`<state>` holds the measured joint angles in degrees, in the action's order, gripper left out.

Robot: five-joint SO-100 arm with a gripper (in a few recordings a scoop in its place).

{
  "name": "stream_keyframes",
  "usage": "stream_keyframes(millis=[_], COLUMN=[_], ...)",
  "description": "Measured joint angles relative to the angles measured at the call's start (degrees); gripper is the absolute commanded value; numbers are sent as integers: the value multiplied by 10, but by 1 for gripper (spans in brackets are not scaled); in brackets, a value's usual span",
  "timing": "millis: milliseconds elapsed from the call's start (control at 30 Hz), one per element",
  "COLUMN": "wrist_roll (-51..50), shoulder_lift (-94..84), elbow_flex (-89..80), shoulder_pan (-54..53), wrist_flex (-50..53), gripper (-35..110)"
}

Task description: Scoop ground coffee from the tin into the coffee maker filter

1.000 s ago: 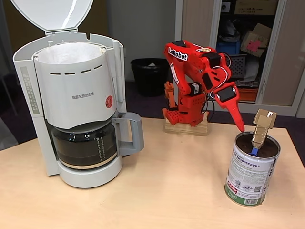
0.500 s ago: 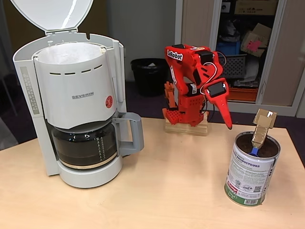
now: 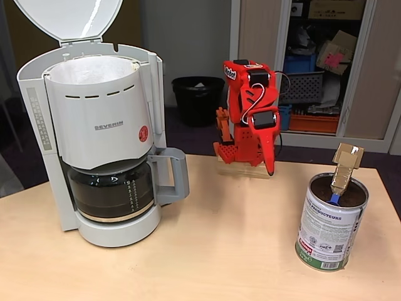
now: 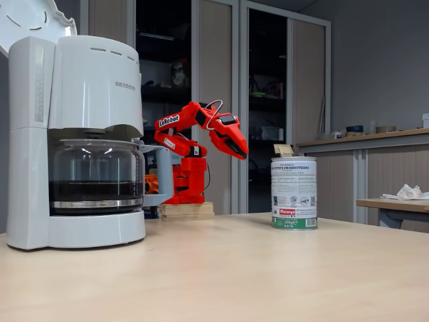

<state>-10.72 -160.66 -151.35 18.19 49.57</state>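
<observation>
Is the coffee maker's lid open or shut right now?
Open. The lid is flipped up behind the coffee maker filter, leaving the paper-lined top uncovered.

Red arm (image 3: 247, 94) folded up tight over its base at the back edge of the surface (image 3: 207, 251), roughly mid-width. Upper links stacked nearer level than vertical, wrist bent over. Gripper (image 3: 269, 164) points steeply down in a fixed view; in the other fixed view it slants down and forward (image 4: 236, 149). It hangs in the air, clear of the surface. Jaws look closed, nothing held.
</observation>
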Motion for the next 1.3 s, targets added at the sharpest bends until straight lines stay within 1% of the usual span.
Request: stream_keyframes(millis=[100, 233, 300, 433, 567, 833, 1033, 1300], wrist_roll=[19, 13, -7, -93, -107, -33, -29, -32], shoulder_lift=[0, 0, 0, -14, -67, -180, -279, -292], elbow_flex=[-2, -7, -7, -14, -54, -135, -176, -197], shoulder_pan=[-20, -47, -51, -62, -74, -119, -131, -131], wrist_flex=[0, 0, 0, 37, 47, 77, 157, 183], gripper=[0, 0, 0, 0, 0, 0, 0, 0])
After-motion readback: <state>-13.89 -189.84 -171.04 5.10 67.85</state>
